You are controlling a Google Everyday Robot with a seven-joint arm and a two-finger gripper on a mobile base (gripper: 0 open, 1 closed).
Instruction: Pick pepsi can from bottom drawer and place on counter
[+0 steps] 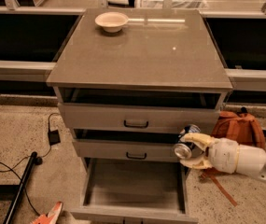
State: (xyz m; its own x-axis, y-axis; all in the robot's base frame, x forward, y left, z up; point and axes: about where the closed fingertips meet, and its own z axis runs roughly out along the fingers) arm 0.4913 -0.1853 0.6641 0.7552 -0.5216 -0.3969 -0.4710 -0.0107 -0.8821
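My gripper (192,149) comes in from the right on a white arm and is shut on the pepsi can (185,143), a blue can with a silver end facing the camera, held tilted on its side. It hangs in front of the right end of the middle drawer, above the right rim of the bottom drawer (135,185). The bottom drawer is pulled open and its grey floor is bare. The counter (142,50) is the flat grey top of the drawer unit, well above the can.
A cream bowl (111,21) stands at the counter's back left. The two upper drawers (137,120) with black handles stand slightly open. An orange backpack (239,127) leans right of the unit. Black cables (48,139) and a black bar (20,185) lie on the floor at left.
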